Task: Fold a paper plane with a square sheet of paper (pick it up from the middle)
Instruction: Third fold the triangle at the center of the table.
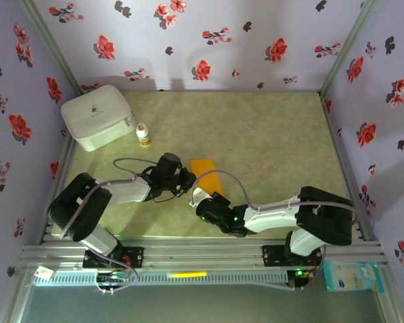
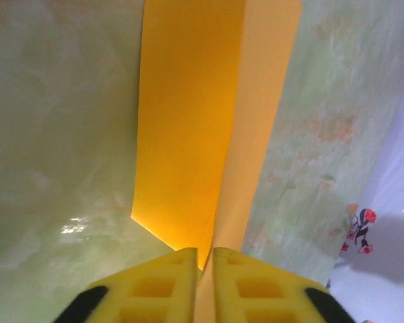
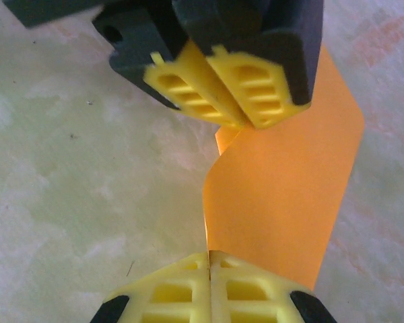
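My left gripper (image 2: 202, 254) is easing open at one edge of the thin, folded bright orange paper sheet (image 2: 188, 134). My right gripper (image 3: 209, 256) is clamping the opposite edge. Sheet is sitting mid green marbled tabletop (image 3: 74, 202), between both.

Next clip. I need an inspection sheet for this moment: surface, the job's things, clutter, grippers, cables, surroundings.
Surface: green marbled table top, no spills seen.
Job's things: square sheet of paper, orange, folded along a crease, between the two grippers.
Clutter: white case in the far left corner, with a small white bottle with an orange lower part beside it.
Grippers: left gripper slightly open and opening at one edge of the sheet; right gripper shut on the opposite edge.
Cables: grey cables loop over both arms; one arcs close by the sheet.
Surroundings: floral walls on three sides; blue-and-white packet beyond the near rail.
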`<state>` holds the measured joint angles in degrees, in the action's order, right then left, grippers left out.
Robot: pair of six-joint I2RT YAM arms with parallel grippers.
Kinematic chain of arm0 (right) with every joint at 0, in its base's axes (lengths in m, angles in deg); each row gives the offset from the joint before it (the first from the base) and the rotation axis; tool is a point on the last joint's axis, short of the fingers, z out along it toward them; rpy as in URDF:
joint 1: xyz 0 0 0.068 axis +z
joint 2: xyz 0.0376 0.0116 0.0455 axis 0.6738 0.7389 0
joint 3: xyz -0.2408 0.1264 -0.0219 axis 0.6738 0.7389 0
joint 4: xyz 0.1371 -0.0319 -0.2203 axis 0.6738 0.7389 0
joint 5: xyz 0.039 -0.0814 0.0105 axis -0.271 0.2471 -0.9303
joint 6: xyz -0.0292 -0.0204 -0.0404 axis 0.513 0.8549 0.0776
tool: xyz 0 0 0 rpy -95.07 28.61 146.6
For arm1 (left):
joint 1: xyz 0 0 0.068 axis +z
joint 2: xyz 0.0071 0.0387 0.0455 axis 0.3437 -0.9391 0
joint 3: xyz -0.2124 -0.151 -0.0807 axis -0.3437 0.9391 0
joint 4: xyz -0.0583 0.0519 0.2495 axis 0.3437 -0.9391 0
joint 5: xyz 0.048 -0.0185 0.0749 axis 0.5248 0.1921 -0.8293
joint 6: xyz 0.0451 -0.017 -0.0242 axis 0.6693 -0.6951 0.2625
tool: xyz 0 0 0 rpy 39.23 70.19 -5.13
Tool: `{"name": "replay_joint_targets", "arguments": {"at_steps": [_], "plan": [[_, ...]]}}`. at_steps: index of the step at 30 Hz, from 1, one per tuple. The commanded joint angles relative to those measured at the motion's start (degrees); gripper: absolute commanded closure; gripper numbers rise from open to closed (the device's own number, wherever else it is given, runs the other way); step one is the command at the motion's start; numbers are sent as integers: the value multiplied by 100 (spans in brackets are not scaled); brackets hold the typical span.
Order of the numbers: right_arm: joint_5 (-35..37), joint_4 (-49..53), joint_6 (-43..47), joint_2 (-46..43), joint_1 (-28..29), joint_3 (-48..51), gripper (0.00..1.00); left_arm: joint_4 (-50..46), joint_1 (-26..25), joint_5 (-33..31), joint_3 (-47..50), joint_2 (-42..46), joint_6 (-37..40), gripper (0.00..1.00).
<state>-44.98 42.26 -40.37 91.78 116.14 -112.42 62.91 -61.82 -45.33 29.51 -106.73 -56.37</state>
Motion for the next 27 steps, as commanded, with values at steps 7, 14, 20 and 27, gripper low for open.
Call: {"name": "replay_joint_targets", "arguments": {"at_steps": [7, 14, 20, 27], "plan": [[-1758, -149, -883, -385, -597, 161, 100, -1729, 226, -636, -386, 952, 912, 76], [-3438, -547, -1766, -448, -1255, 273, 100, -2102, 381, -443, -845, 938, 1540, 75], [-4118, -639, -2234, -595, -1529, 345, 100, -1905, 554, 302, -1377, 414, 1797, 79], [-4210, -338, -2430, -563, -1709, 290, 100, -2136, 569, 787, -2306, -640, 2079, 83]]}}
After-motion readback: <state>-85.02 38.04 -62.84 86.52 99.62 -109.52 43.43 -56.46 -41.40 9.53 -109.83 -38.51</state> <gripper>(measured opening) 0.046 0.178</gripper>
